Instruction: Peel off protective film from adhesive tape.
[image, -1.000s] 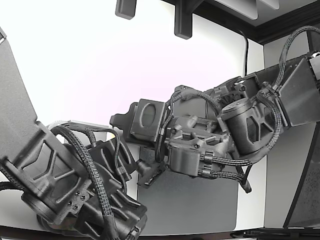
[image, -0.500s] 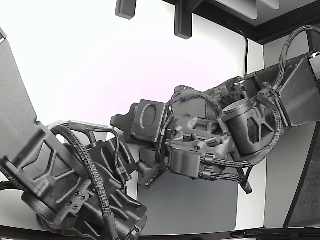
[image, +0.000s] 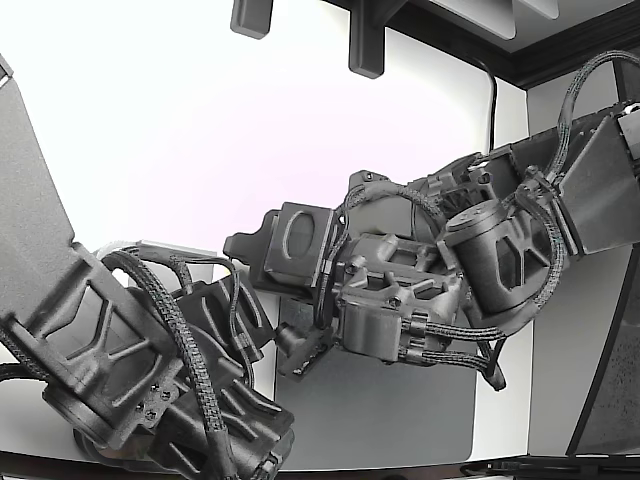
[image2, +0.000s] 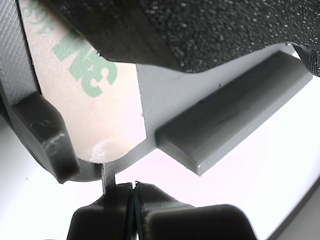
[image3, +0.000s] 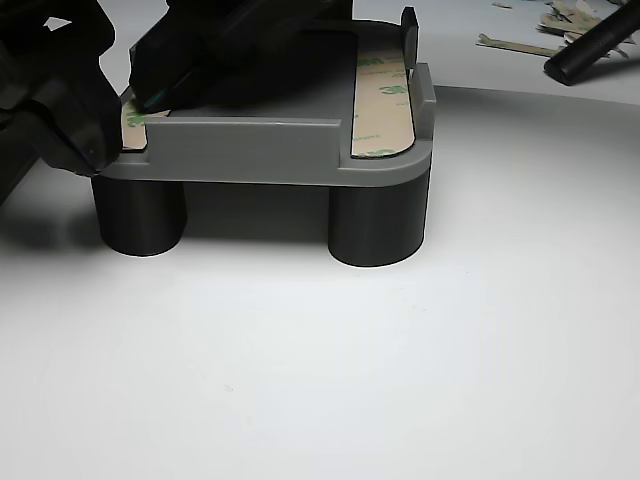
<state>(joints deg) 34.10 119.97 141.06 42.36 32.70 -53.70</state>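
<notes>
A film (image2: 95, 100) with green lettering lay on the grey fixture (image2: 230, 125), its rounded end just beside the pincer (image2: 132, 200), whose tips were pressed together on a thin tab (image2: 106, 176) over the white table (image3: 400, 380).

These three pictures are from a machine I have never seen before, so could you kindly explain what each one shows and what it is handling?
The exterior view looks down on two dark robot arms crowded together over a grey mat; their bulk hides the work itself.

The wrist view rides on one arm, right behind its pincer. The jaws look pressed together just below the rounded end of a pale tape strip with green lettering, stuck on a grey plastic part. Whether they pinch any film, I cannot tell.

The other view is a low side shot: the grey part stands on dark round legs on a white surface, with a second tape strip on it. Loose scraps lie behind.
</notes>
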